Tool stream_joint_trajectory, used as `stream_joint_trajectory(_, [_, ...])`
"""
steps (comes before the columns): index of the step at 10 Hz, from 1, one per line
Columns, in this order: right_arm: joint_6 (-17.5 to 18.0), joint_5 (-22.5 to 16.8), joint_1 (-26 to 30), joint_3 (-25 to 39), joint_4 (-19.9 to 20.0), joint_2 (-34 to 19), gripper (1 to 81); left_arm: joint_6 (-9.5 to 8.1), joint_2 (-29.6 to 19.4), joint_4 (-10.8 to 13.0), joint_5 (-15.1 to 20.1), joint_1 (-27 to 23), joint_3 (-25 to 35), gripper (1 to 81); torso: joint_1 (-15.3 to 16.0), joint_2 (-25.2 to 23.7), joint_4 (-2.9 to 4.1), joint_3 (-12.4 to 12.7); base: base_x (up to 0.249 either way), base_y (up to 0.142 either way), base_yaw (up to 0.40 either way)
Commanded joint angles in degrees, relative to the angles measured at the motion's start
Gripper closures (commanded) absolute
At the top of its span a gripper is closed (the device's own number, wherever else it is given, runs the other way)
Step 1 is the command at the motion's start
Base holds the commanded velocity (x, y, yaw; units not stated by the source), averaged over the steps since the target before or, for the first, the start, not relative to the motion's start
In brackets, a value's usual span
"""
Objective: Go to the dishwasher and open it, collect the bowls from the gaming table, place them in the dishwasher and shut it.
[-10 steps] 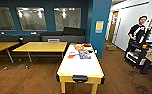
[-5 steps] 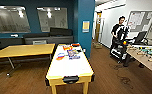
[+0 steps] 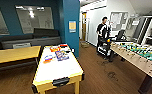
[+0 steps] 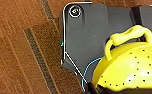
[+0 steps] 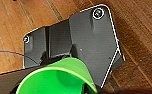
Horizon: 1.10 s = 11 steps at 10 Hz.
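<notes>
In the head view we face the white-topped bench with its yellow wood edge, running from lower centre up toward the teal pillar. At its far end lie some flat coloured items, orange and red among them, that we cannot make out. A wooden table stands at the left, a dark sofa behind it along the teal wall. At the right edge of the frame the foosball table shows its green field, and a person stands beyond it, upper right of centre. In the left wrist view a yellow perforated colander fills the lower right over our dark grey base. In the right wrist view a green bowl sits at lower centre. Both arms' jaws appear to be clamped on these.
</notes>
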Motion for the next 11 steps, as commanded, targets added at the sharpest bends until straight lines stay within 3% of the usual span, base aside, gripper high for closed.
stream_joint_trajectory(1, [0.03,-3.44,2.22,0.37,-0.65,-1.26,81.1,0.48,-0.45,0.06,3.23,-2.46,-0.58,81.1,0.00,0.00,-0.02,0.00,0.000,0.000,-0.389])
stream_joint_trajectory(4, [-0.32,-3.44,2.22,-0.24,-0.82,-0.03,81.1,0.04,1.05,-0.47,3.05,-3.34,-0.58,81.1,0.00,0.00,0.00,0.00,0.000,0.000,-0.388])
stream_joint_trajectory(8, [-0.32,-5.55,3.10,-8.67,-1.26,5.86,81.1,-0.13,2.54,-0.47,3.05,-4.22,-0.58,81.1,0.00,0.00,-0.02,0.00,0.000,0.000,-0.388])
stream_joint_trajectory(11, [-0.32,-5.55,3.45,-8.94,-1.18,5.86,81.1,-0.13,2.54,-0.29,3.05,-4.22,-0.58,81.1,0.00,0.00,0.00,0.00,0.000,0.000,-0.388])
